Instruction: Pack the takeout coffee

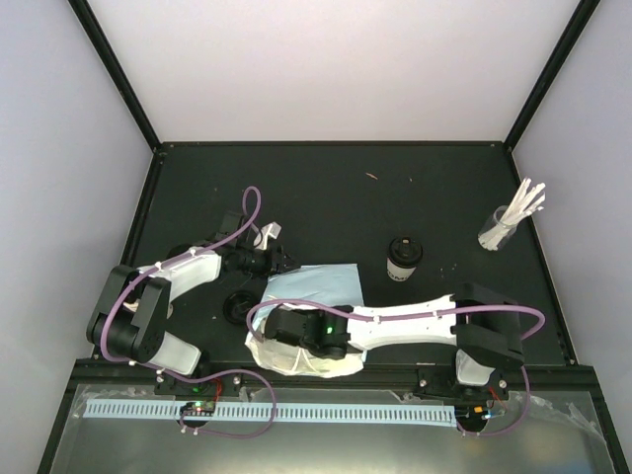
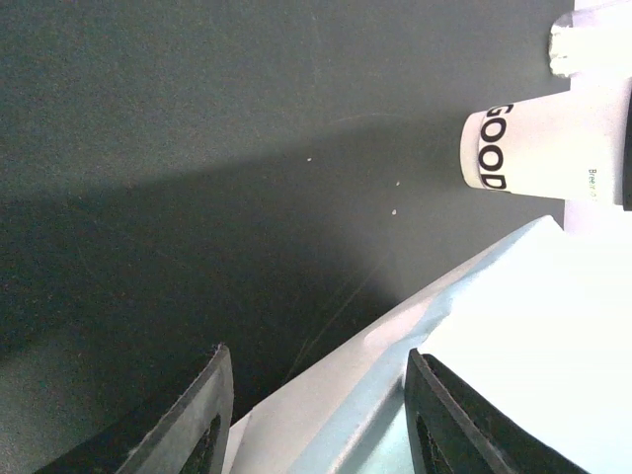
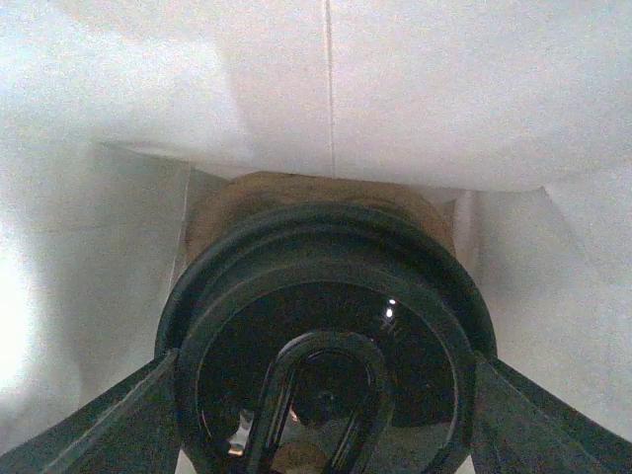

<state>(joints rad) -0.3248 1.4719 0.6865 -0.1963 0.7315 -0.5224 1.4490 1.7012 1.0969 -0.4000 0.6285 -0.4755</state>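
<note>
Evidently the loading step is in hand: a lidded cup point(image 3: 326, 296) is grasped at its black lid by the right hand point(image 3: 321, 395), deep inside the light-blue bag point(image 1: 316, 281), with the brown carrier point(image 3: 296, 193) seen just behind it (whether the cup is already seated in a hole cannot be told). The left hand point(image 2: 316, 355) is placed at the bag's upper left edge in the top view, fingers apart with the paper lip between them and nothing pinched. Next, the cup is judged to need setting squarely into a hole, then a release and a straight withdrawal so that the bag walls are not dragged. A second cup point(image 1: 405, 259) is seen standing on the worktop point(image 1: 346, 188), right of the bag. A glass of white sticks point(image 1: 509, 222) is found well apart at the right, and a small dark round object point(image 1: 237, 308) left of the bag.
</note>
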